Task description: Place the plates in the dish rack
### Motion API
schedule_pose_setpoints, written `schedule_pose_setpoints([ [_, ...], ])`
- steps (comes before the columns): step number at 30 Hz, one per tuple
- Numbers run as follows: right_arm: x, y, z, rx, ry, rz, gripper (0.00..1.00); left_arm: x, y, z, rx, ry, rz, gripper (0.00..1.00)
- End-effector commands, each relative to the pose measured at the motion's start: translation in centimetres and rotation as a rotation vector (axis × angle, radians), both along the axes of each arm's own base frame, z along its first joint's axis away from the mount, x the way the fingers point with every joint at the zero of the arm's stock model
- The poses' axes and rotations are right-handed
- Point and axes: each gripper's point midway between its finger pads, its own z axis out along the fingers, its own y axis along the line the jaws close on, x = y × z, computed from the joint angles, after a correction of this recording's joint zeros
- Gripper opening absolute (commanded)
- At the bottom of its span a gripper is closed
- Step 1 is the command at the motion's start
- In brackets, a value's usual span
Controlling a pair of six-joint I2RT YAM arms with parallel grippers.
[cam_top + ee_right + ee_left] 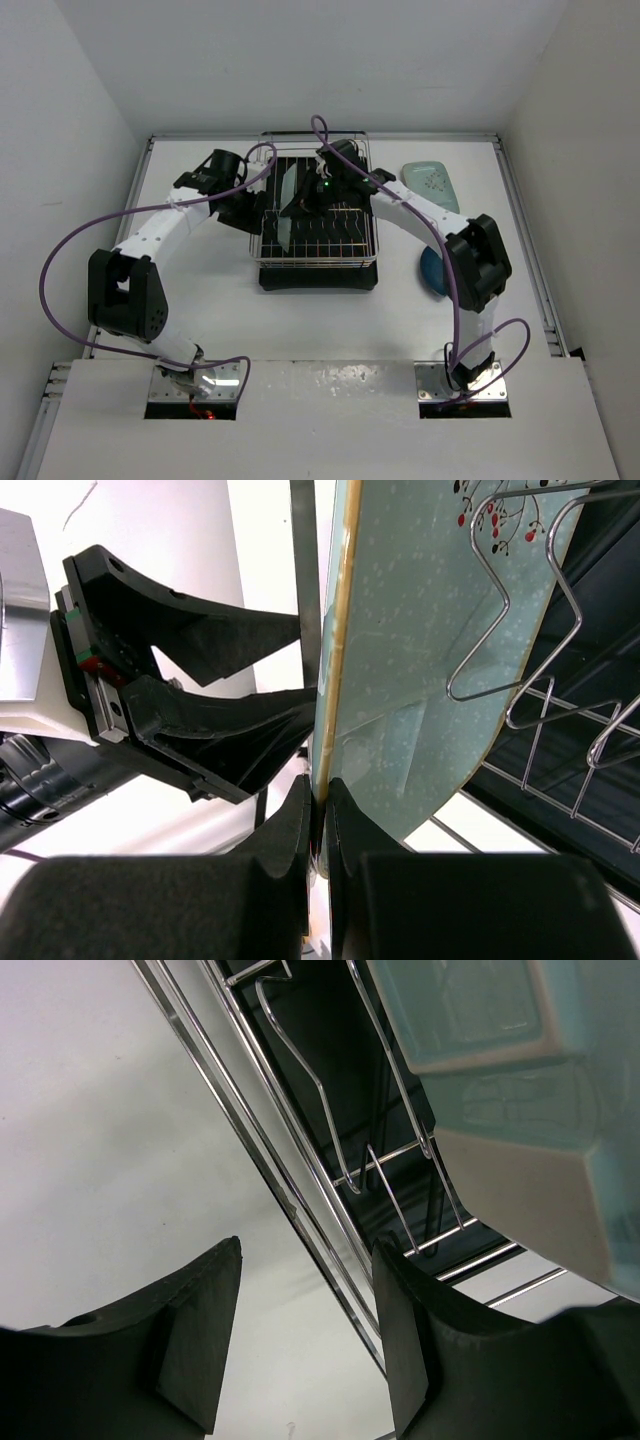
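A pale mint-green plate (287,196) stands on edge over the left part of the dish rack (345,262). My right gripper (320,798) is shut on its upper rim, and the plate's speckled face (420,630) leans against the upright dividers (520,670). My left gripper (310,1252) is open and empty at the rack's left rim (290,1185), with that plate (520,1080) up and to its right. A second mint plate (430,184) lies flat at the back right. The dark blue plate (430,272) lies right of the rack, partly hidden by the right arm.
The rack sits on a black drip tray (318,279) mid-table. Both arms reach in from either side of the rack. White walls close the table at the back and sides. Purple cables (60,260) loop off each arm.
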Motion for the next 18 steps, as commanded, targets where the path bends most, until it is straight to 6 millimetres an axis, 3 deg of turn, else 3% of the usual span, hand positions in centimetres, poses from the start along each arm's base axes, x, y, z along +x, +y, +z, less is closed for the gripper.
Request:
schedule_pose_setpoints([
  [1,-0.1,0.5,7.3,0.134,-0.150,0.041,0.00,0.6,-0.5,0.7,-0.013,-0.034,-0.014,0.59],
  [8,-1.4,0.0,5.3,0.092,-0.109,0.051,0.00,0.8,-0.5,1.0,-0.015,-0.043,-0.014,0.59],
  [11,-1.3,-0.4,4.3,0.027,-0.110,0.053,0.00,0.8,-0.5,1.0,-0.015,-0.043,-0.014,0.59],
  [16,-0.2,0.0,4.5,-0.006,-0.152,0.045,0.00,0.9,-0.4,1.0,-0.008,-0.045,-0.009,0.62],
  [17,-0.3,-0.2,3.3,-0.042,-0.134,0.058,0.00,0.9,-0.4,1.0,-0.008,-0.045,-0.009,0.64],
  [18,0.2,0.2,4.2,-0.039,-0.156,0.054,0.01,0.9,-0.4,1.0,-0.008,-0.045,-0.009,0.65],
])
